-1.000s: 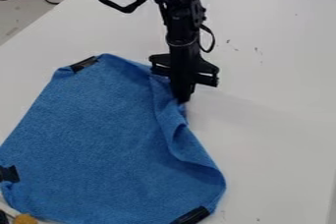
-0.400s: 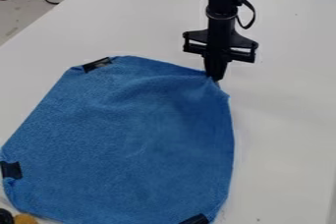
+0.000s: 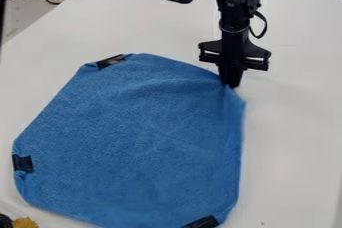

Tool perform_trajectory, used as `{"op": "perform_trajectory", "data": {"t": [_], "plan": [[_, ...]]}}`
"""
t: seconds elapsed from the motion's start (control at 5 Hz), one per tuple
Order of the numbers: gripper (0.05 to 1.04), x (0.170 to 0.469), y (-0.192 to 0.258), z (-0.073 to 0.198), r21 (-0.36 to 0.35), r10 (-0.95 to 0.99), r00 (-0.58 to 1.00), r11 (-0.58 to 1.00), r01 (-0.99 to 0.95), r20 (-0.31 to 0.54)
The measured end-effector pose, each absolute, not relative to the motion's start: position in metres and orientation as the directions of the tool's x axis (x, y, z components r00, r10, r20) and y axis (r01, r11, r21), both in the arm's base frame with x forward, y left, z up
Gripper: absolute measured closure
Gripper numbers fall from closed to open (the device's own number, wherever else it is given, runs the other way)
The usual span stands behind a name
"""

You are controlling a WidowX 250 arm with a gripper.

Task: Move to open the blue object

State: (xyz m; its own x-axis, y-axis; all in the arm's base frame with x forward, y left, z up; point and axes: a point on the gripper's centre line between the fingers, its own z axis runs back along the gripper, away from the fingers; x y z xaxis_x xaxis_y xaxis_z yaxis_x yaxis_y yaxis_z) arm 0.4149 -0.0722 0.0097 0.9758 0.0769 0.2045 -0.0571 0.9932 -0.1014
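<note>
The gripper [image 3: 232,85] hangs at the upper right edge of the blue cloth [image 3: 140,137], shut on the cloth's upper right corner. The cloth lies spread over the left and middle of the table, mostly flat, with soft creases running from the pinched corner. Black clips or tape pieces mark its other corners: one at the upper left [image 3: 111,61], one at the left [image 3: 23,163] and one at the bottom right [image 3: 201,222].
The white table [image 3: 294,137] extends around the cloth. At the bottom left corner sit a yellow-orange object [image 3: 25,223] and a dark round one [image 3: 5,221]. Cables lie beyond the table at the upper left.
The gripper has moved right, drawing the cloth's corner outward. The fold along the right side has opened out, and the whole cloth has shifted slightly right.
</note>
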Motion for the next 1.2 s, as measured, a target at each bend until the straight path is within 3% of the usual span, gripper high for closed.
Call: {"op": "perform_trajectory", "data": {"t": [0.6, 0.8, 1.2], "plan": [[0.107, 0.447, -0.082, 0.012, -0.155, 0.044, 0.967, 0.988, -0.004, 0.251], [0.091, 0.447, -0.079, 0.013, -0.128, 0.016, 0.975, 0.992, 0.013, 0.222], [0.086, 0.435, -0.077, 0.035, 0.097, -0.076, 0.993, 0.993, 0.068, 0.087]]}}
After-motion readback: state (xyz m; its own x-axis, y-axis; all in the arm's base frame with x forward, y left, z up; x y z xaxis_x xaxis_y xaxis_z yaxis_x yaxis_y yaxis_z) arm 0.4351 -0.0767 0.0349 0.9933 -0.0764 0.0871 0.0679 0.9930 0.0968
